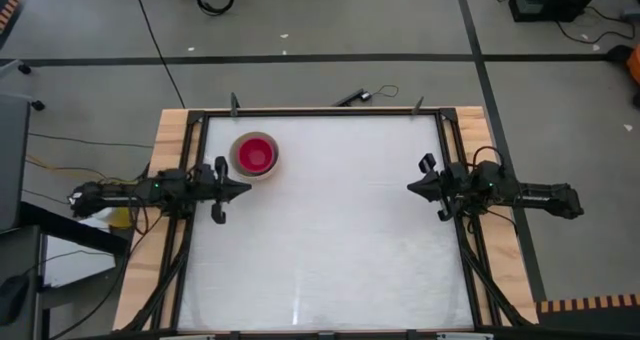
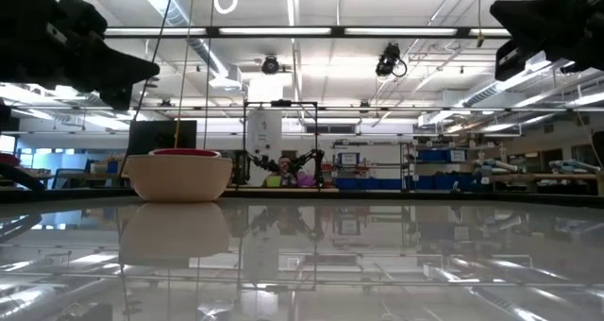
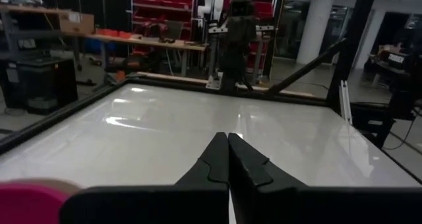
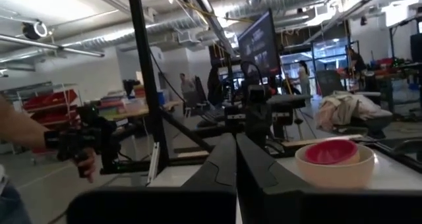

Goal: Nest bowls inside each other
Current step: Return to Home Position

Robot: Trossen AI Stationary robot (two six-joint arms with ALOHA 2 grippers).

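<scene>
A red-magenta bowl (image 1: 256, 155) sits nested in a beige-grey bowl (image 2: 179, 177), whose base rests on the white table at the far left. Only these two colours show. The stack also appears in the right wrist view as bowls (image 4: 333, 161), and in the left wrist view as a pink rim (image 3: 26, 201). My left gripper (image 1: 245, 188) is shut at the table's left edge, just nearer than the bowls and clear of them, pointing level toward the table's middle. At the right edge my right gripper (image 1: 412, 186) is shut and holds nothing.
A black frame (image 1: 320, 111) runs round the white table top (image 1: 330, 240). Broad bare surface lies between the two arms and toward the near edge. Beyond the table's near side, a person's hand (image 4: 86, 161) holds a dark device.
</scene>
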